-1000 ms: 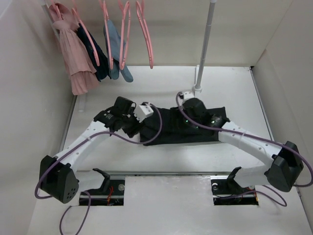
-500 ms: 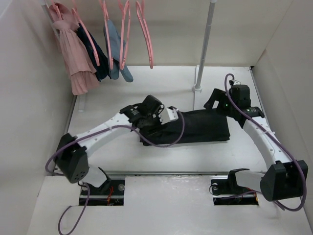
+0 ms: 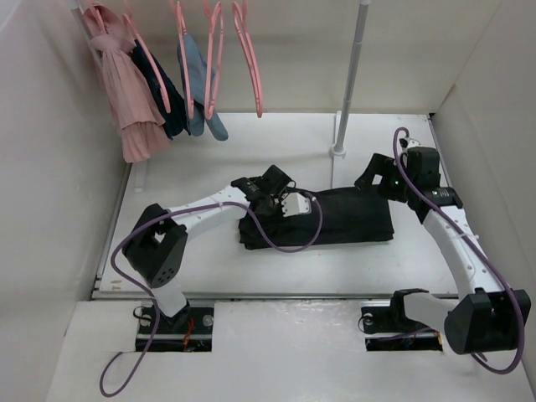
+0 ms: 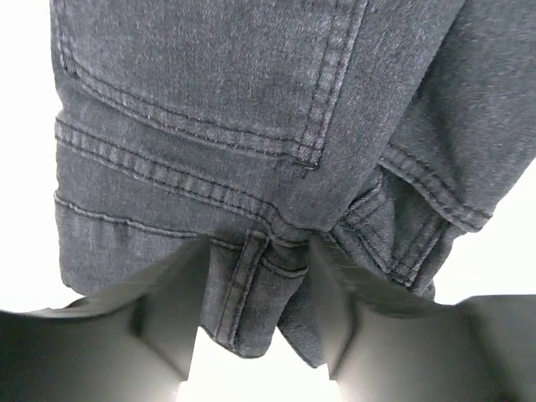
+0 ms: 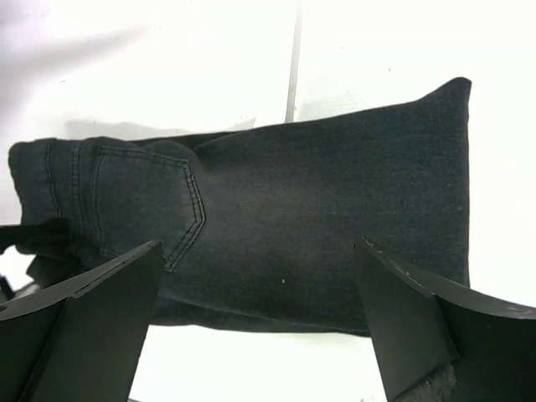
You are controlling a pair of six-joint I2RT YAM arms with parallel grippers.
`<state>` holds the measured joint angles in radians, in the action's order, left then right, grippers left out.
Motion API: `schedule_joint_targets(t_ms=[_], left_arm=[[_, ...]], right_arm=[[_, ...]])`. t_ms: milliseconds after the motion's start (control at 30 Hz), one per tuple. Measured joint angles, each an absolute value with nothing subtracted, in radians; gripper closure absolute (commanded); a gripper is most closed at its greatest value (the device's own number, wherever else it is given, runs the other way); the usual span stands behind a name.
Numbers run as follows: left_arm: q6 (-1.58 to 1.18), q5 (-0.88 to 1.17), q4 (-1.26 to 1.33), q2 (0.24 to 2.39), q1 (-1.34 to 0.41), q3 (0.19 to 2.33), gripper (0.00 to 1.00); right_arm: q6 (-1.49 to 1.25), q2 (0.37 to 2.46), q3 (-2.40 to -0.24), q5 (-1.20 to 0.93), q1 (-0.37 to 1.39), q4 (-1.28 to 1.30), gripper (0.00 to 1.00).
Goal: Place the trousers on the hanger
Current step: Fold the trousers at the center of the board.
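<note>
Judging the cloth: limp, fairly heavy, best taken at the waistband

Left gripper [image 4: 255, 251] half-closed astride the waistband [image 4: 167, 180] of the trousers [image 3: 343, 216], folded flat mid-table; true pinch or not, cannot tell. Right gripper [image 5: 258, 247] spread wide over the right end, holding nothing.

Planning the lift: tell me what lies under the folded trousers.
The trousers lie folded on the white table. Whatever may sit beneath the folds is covered.
</note>
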<state>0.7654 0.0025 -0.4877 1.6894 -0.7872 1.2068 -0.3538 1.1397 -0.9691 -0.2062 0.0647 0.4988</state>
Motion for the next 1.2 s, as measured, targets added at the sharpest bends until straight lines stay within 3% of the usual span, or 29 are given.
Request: schedule_joint_targets(t_ms=[67,367,467,500,533,767,1033,1200], left_arm=[[0.774,-0.007,-0.486,1.694,-0.787,1.207,0.6],[0.814,0.025,-0.514,1.702,-0.776,1.191,0.6],[0.822,0.024,-0.523,1.703,-0.776,1.171,0.73],[0.823,0.024,-0.528,1.705,-0.776,1.169,0.9],[0.817,0.023,-0.528,1.708,-0.776,1.169,0.99],[0.803,0.024,-0.552,1.716,-0.768,1.198,1.0],[0.753,0.011,-0.729,1.679,-0.762,1.431,1.0],[0.726,0.024,-0.775,1.542,-0.802,1.297,1.0]], right_arm=[[-0.352,1.132,-0.966,-0.21,0.065,0.499,0.0],[-0.333,1.156,-0.968,-0.217,0.065,0.505,0.0],[-0.328,1.168,-0.972,-0.218,0.065,0.508,0.0],[-0.328,1.174,-0.974,-0.218,0.065,0.509,0.0],[-0.328,1.179,-0.975,-0.218,0.065,0.509,0.0],[-0.332,1.195,-0.978,-0.196,0.059,0.525,0.0],[-0.371,1.246,-0.981,-0.145,0.044,0.544,0.0],[-0.394,1.284,-0.981,-0.11,0.032,0.561,0.0]])
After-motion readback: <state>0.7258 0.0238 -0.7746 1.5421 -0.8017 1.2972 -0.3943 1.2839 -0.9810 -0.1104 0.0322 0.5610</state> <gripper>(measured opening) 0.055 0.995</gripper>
